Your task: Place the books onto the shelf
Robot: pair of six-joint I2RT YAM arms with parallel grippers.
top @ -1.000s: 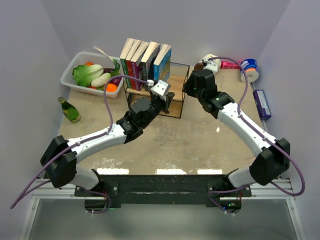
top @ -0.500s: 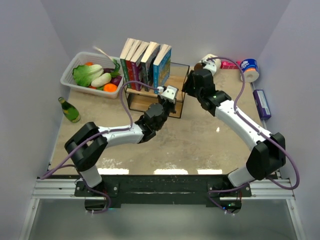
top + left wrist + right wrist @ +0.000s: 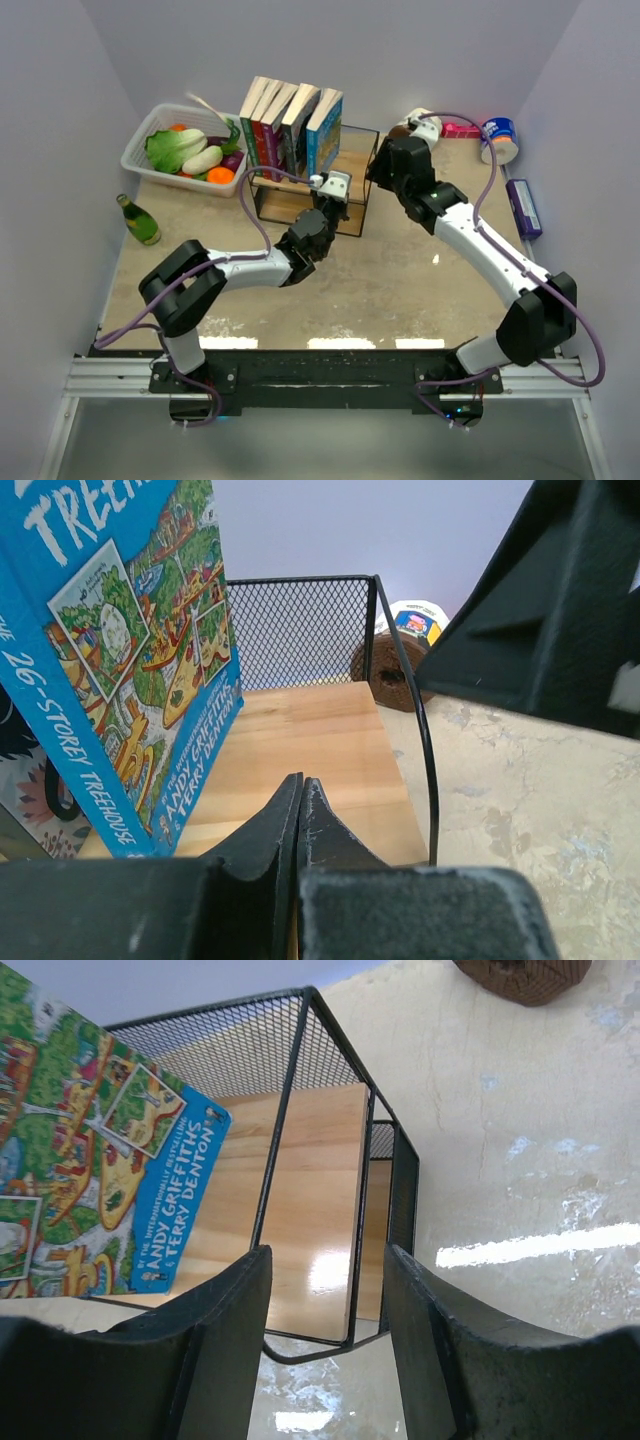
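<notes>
Clenched on nothing, the left gripper (image 3: 300, 792) pointed at the shelf's (image 3: 362, 200) bare board beside the blue Treehouse book (image 3: 120, 660), while the right gripper (image 3: 325, 1255) hung with jaws parted and empty over its wire corner. The five books (image 3: 290, 125) leaned together on the shelf. A knock to its frame could topple them, with both arms stretched forward, elbows bent.

In my left wrist view, at the left, the blue book (image 3: 130, 680) reads "26-STOREY TREEHOUSE" and "ANDY GRIFFITHS & TERRY DENTON". My right wrist view shows the same names on it (image 3: 170, 1195).
</notes>
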